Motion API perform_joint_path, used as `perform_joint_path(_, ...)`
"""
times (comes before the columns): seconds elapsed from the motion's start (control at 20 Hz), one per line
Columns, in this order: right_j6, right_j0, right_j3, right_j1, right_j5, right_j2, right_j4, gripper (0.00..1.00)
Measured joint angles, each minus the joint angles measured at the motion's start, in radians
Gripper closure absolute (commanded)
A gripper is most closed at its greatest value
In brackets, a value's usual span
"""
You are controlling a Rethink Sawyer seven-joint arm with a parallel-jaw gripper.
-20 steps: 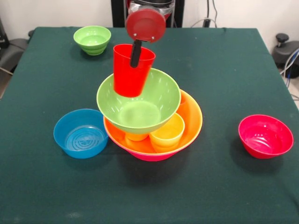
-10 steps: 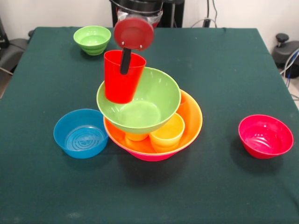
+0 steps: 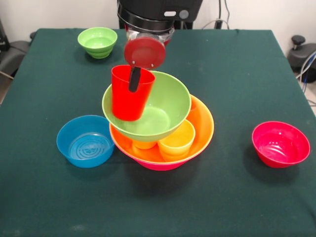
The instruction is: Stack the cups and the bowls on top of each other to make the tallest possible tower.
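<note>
My gripper (image 3: 134, 83) is shut on the red cup (image 3: 128, 101), with one black finger (image 3: 134, 79) inside its rim. It holds the cup upright, slightly tilted, over the left rim of the medium-large green bowl (image 3: 160, 111). That bowl rests tilted on a yellow cup (image 3: 177, 140) and an orange cup (image 3: 144, 145), which stand inside the large orange bowl (image 3: 203, 123). The orange bowl is nested in the large pink bowl (image 3: 158, 166). A second yellow cup is hidden. Whether the red cup touches the green bowl I cannot tell.
A small blue bowl (image 3: 85, 141) sits just left of the tower. A small red bowl (image 3: 280, 144) sits at the right. A small green bowl (image 3: 98, 42) sits at the far left, near the robot's base. All rest on the dark green table (image 3: 232, 74).
The gripper has carried the red cup to the left and down, from above the green bowl's far rim to low over its left rim. The bowls have not moved.
</note>
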Motion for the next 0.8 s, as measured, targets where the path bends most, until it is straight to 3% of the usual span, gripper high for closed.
perform_joint_path(0.8, 0.0, 0.014, -0.005, -0.007, 0.0, -0.002, 0.0, 1.0)
